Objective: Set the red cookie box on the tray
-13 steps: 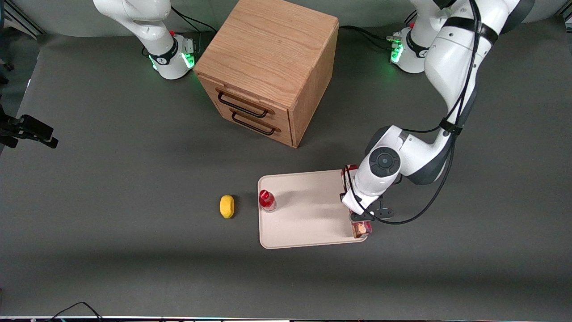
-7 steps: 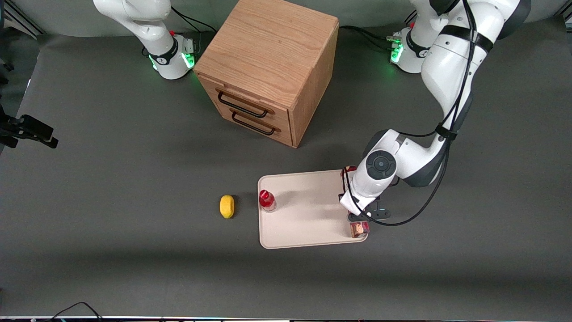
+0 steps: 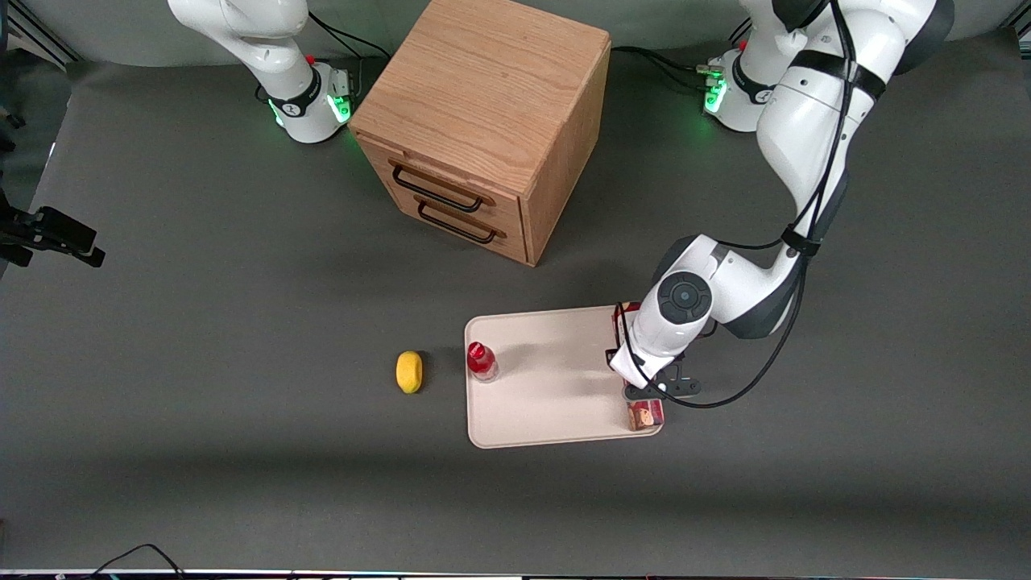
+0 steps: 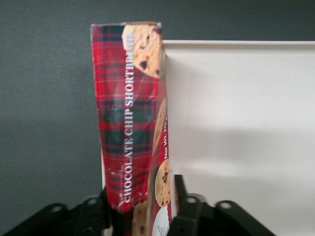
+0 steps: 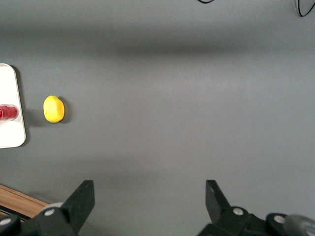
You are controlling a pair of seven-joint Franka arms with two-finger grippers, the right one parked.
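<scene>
Front view, read from the left of the frame: the black right gripper (image 3: 50, 235) is seen at the left edge, over the grey bench (image 3: 201, 338). A wooden drawer cabinet (image 3: 483, 121) with two black handles stands in the upper middle. Lower down, just left of centre, a yellow lemon (image 3: 409, 371) lies on the bench, near the tray but apart from it. A small red-capped bottle (image 3: 482, 361) stands upright on the tray, at the edge nearest the lemon. The pale beige tray (image 3: 548, 387) occupies the lower centre. Along the tray's edge toward the working arm's end, the red cookie box (image 3: 644, 415) is seen lengthwise, mostly covered by the white left arm (image 3: 685, 302); whether it rests on the tray cannot be told. The hand (image 3: 648, 392) is placed over the box. From the left wrist camera, the hand (image 4: 145, 216) is shown clamped on the tartan box (image 4: 130, 123), lettered "CHOCOLATE CHIP SHORTBREAD", one black finger (image 4: 189, 209) on each long side, the box lying along the tray (image 4: 246, 123) rim.
</scene>
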